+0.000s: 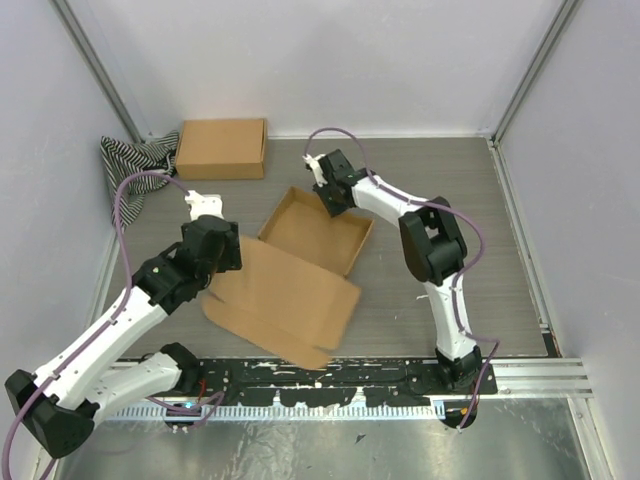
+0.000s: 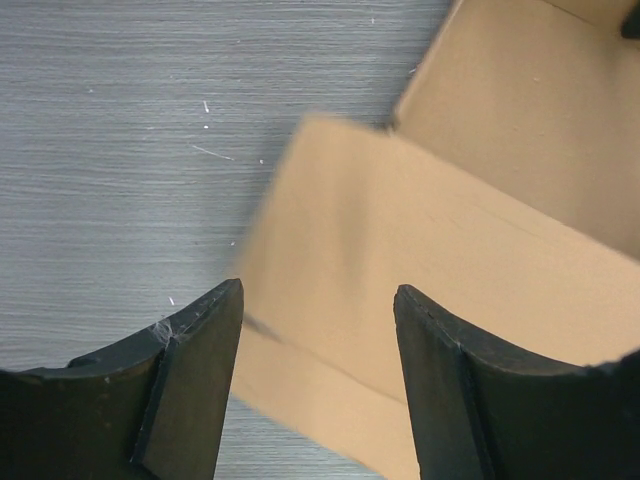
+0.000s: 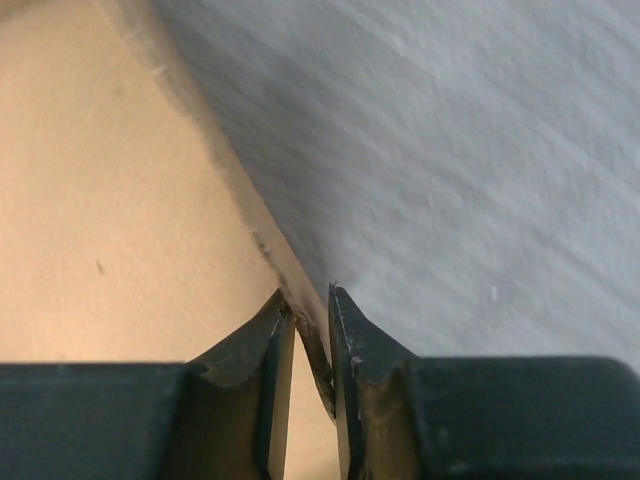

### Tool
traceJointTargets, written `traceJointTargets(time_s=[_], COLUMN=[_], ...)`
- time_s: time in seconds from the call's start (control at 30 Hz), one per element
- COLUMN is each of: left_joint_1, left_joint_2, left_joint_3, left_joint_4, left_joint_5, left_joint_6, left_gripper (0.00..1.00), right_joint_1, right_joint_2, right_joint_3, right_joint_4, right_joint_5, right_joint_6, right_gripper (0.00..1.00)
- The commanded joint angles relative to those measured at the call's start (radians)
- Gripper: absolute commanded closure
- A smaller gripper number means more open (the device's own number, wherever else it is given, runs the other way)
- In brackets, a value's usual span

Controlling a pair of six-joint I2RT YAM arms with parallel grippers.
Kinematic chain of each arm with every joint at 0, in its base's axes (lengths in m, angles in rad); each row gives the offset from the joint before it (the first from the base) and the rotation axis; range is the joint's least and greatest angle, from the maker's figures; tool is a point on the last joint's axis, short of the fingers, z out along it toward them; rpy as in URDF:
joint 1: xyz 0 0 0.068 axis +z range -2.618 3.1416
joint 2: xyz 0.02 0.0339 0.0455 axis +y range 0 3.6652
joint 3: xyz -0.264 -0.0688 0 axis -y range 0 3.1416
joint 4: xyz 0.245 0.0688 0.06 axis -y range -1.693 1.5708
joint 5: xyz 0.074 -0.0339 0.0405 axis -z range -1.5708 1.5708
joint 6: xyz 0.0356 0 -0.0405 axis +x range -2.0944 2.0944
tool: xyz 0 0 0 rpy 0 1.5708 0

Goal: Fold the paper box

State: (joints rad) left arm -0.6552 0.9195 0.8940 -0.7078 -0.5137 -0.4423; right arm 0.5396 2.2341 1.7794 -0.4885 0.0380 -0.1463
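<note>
The paper box point(image 1: 320, 238) is found at the middle of the table point(image 1: 450, 175), lying skewed to the table's edges. Its shallow tray is seen with walls raised, and its wide lid panel point(image 1: 290, 295) is spread open toward the near left, lying low over the table.

The far wall of the tray is pinched by the right gripper point(image 1: 333, 200). In the right wrist view the jaws are seen drawn narrow, with the thin cardboard edge caught between the fingers point(image 3: 270, 350). Part of that wall is hidden from above by the gripper's body.

The left gripper point(image 1: 218, 255) is held over the left edge of the lid panel, and the panel's left corner is covered by the arm in the top view. In the left wrist view its jaws are seen standing wide, with nothing between them; cardboard and bare table are seen beyond the fingers point(image 2: 195, 370). The panel's edge is blurred there, so whether it is touched cannot be told.

A closed cardboard box point(image 1: 222, 148) is set at the far left, well apart from the tray. A striped cloth point(image 1: 138, 160) is bunched just beside it in the far left corner.
</note>
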Motion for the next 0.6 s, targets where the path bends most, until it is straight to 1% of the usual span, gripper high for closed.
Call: traceJointTargets(time_s=[0.0, 0.07, 0.2, 0.37, 0.4, 0.47, 0.5, 0.57], left_joint_1=[0.003, 0.003, 0.003, 0.003, 0.003, 0.003, 0.004, 0.003], left_joint_2=[-0.029, -0.034, -0.054, -0.106, -0.117, -0.137, -0.144, -0.154], left_joint_3=[0.009, 0.008, 0.013, 0.011, 0.011, 0.012, 0.016, 0.021], left_joint_4=[0.036, 0.038, 0.028, 0.016, 0.015, 0.006, -0.003, -0.022], left_joint_5=[0.008, 0.018, 0.036, 0.073, 0.087, 0.115, 0.127, 0.143], left_joint_6=[0.005, 0.002, -0.004, -0.032, -0.042, -0.061, -0.074, -0.111], left_gripper=[0.32, 0.32, 0.33, 0.34, 0.34, 0.35, 0.35, 0.35], right_joint_1=[-0.042, -0.053, -0.072, -0.109, -0.111, -0.112, -0.112, -0.1], right_joint_2=[-0.164, -0.221, -0.336, -0.445, -0.475, -0.554, -0.601, -0.722], right_joint_3=[-0.166, -0.249, -0.395, -0.491, -0.523, -0.59, -0.627, -0.711], right_joint_4=[-0.043, -0.061, -0.134, -0.32, -0.332, -0.328, -0.319, -0.276], right_joint_5=[0.121, 0.15, 0.269, 0.359, 0.345, 0.266, 0.213, 0.057], right_joint_6=[0.126, 0.164, 0.254, 0.451, 0.485, 0.532, 0.553, 0.595], right_gripper=[0.77, 0.78, 0.8, 0.86, 0.86, 0.85, 0.83, 0.78])
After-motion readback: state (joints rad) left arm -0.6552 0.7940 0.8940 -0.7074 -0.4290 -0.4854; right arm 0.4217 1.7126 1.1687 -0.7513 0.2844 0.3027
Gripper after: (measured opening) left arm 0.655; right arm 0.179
